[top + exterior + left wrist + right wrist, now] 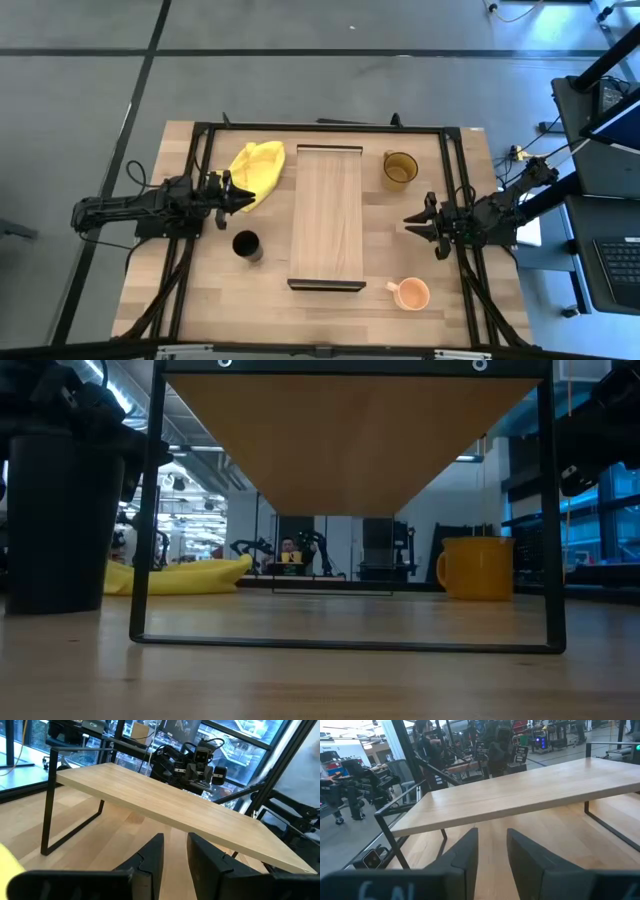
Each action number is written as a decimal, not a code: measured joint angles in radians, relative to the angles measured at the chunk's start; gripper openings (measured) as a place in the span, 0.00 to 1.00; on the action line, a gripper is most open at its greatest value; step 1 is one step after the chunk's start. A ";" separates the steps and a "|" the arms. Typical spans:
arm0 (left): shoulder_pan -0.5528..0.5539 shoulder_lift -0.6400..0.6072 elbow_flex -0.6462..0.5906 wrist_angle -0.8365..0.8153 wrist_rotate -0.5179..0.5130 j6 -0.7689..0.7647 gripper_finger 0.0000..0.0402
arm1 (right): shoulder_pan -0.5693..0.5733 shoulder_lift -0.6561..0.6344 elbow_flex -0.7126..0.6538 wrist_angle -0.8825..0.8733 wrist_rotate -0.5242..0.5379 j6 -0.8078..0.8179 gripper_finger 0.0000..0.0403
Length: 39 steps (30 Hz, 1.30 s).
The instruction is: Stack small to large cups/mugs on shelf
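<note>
Both tools, left [240, 193] and right [412, 222], slightly parted and empty, flanking the shelf [327, 214], yellow cloth [256, 170] beside the left.

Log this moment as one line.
shelf bare | black cup, amber mug, peach mug on table | left tool, right tool open, empty

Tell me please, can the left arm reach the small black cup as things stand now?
Probably yes. The black cup stands on the table just beside the left gripper, on the same side of the shelf, with nothing between them. The yellow cloth lies on the gripper's other side.
</note>
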 joint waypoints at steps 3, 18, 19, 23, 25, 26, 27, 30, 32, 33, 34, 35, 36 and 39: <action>0.000 0.000 0.000 0.000 0.000 0.000 0.20 | 0.000 0.000 0.000 0.000 0.000 0.001 0.26; 0.000 0.000 0.000 0.000 0.000 0.000 0.20 | 0.000 0.000 0.000 0.000 0.000 0.001 0.26; 0.000 0.000 0.000 0.000 0.000 0.000 0.20 | 0.000 0.000 0.000 0.000 0.000 0.001 0.26; 0.000 0.000 0.000 0.000 0.000 0.000 0.20 | 0.000 0.000 0.000 0.000 0.000 0.000 0.26; 0.000 0.000 0.000 0.000 0.000 0.000 0.20 | 0.000 0.000 0.000 0.000 0.000 0.000 0.26; 0.000 0.000 0.000 0.000 0.000 0.000 0.20 | 0.000 0.000 0.000 0.000 0.000 0.002 0.26; 0.000 0.000 0.000 0.000 0.000 0.000 0.20 | 0.000 0.000 0.000 0.000 0.000 0.012 0.26; 0.000 0.000 0.000 0.000 0.000 0.000 0.20 | 0.000 0.000 0.000 0.000 0.000 0.058 0.26; 0.000 0.000 0.000 0.000 0.000 0.000 0.20 | 0.000 0.000 0.000 0.000 0.000 0.066 0.26; 0.000 0.000 0.000 0.000 0.000 0.000 0.20 | 0.000 0.000 0.000 0.000 0.000 0.074 0.26; 0.000 0.000 0.000 0.000 0.000 0.000 0.20 | 0.000 0.000 0.000 0.000 0.000 0.081 0.26; 0.000 0.000 0.000 0.000 0.000 0.000 0.20 | 0.000 0.000 0.000 0.000 0.000 0.082 0.26; 0.000 0.000 0.000 0.000 0.000 0.000 0.20 | 0.000 0.000 0.000 0.000 0.000 0.081 0.26; 0.000 0.000 0.000 0.000 0.000 0.000 0.20 | 0.000 0.000 0.000 0.000 0.000 0.080 0.26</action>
